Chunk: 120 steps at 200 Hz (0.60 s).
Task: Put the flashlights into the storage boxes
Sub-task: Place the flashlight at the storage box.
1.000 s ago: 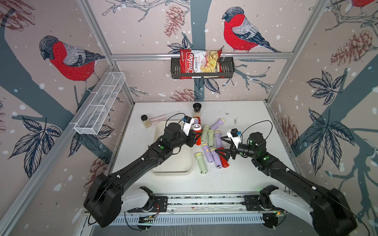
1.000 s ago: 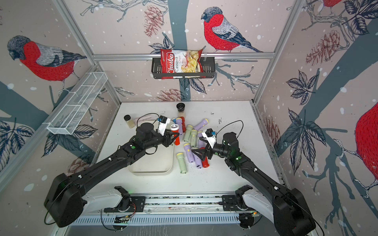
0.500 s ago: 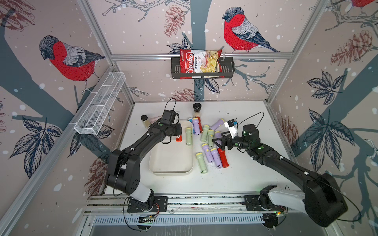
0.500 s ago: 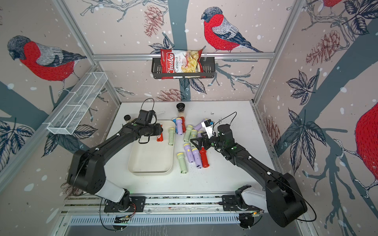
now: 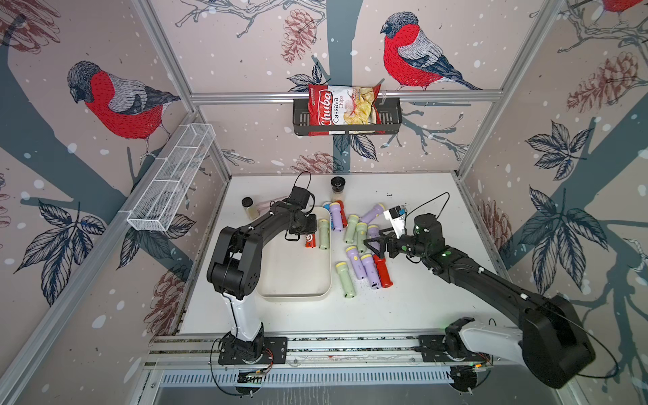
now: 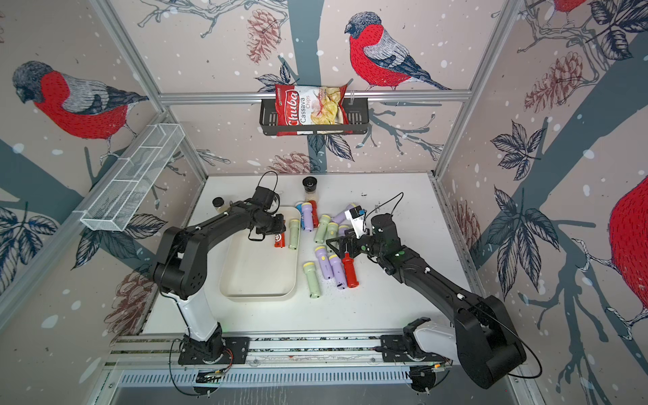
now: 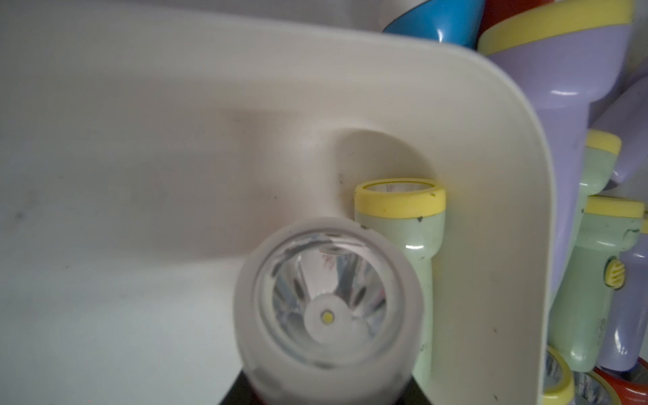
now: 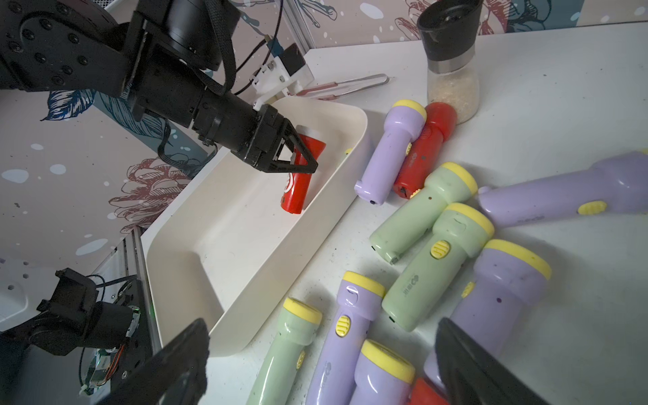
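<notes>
**Left tool** [image 8: 298, 164]: pressed together across the barrel of a red flashlight [image 8: 298, 182], pinching it. The flashlight's grey-rimmed lens [image 7: 328, 308] faces back toward my wrist. Its tail slants down, past the fingertips, into the cream-white tray [image 5: 292, 297]. I cannot tell whether the tail touches the tray floor. The tray lies directly beneath this tool and runs from there back toward my base.

**Pale green flashlight** [image 5: 323, 234]: lies in the tray just beside the left tool, on the side facing my right arm. It rests along the tray wall with its yellow head near the corner.

**Right tool** [image 5: 376, 245]: fingers spread wide, hanging above the loose flashlights [image 8: 434, 245] on the worktop [image 5: 420, 308].
- Below it: two lilac flashlights [image 5: 353, 261] with yellow heads, side by side.
- Just beside those, on the side away from the tray: a second red flashlight [image 5: 383, 273].
- On the tray side of the lilac pair: another pale green one [image 5: 345, 280].

Between the two tools stands the tray's side wall, with more pale green flashlights [image 5: 350, 228] outside it.

**Beyond the left tool's fingertips**: a blue flashlight [image 7: 438, 21] lies outside the tray corner. A black-capped glass grinder [image 8: 450, 70] stands upright farther out.
</notes>
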{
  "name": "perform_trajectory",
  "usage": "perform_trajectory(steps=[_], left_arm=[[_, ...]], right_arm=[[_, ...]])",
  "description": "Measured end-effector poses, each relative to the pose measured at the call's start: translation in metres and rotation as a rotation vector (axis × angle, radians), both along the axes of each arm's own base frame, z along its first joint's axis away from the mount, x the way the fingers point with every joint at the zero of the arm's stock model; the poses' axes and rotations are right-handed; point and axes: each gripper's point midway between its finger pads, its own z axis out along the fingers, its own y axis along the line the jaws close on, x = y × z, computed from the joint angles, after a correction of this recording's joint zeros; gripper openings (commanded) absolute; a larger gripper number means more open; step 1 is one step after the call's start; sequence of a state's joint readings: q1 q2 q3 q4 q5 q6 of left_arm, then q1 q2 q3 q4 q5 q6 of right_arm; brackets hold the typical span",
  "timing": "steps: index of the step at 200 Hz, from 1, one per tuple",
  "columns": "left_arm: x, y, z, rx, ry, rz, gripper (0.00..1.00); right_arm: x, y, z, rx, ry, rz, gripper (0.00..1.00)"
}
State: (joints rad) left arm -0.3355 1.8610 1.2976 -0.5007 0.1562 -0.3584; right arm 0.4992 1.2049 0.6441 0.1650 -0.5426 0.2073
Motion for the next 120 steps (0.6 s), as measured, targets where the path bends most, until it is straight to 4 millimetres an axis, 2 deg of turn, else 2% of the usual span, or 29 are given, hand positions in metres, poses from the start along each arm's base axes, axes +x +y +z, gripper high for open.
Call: perform_trajectory(steps=[31, 63, 101, 120], left_arm=[[-0.002, -0.003, -0.009, -0.011, 0.028, -0.008, 0.26], [-0.002, -0.005, -0.011, -0.019, 0.035, -0.012, 0.4], [-0.005, -0.005, -0.013, -0.018, 0.045, -0.013, 0.51], [-0.005, -0.004, -0.014, -0.018, 0.045, -0.013, 0.51]], right_arm=[[0.0, -0.002, -0.002, -0.005, -0.001, -0.011, 1.0], [0.003, -0.004, -0.001, -0.003, -0.008, -0.021, 1.0], [0.004, -0.006, 0.009, 0.013, -0.042, -0.028, 1.0], [0.006, -0.007, 0.013, 0.022, -0.058, -0.033, 1.0]])
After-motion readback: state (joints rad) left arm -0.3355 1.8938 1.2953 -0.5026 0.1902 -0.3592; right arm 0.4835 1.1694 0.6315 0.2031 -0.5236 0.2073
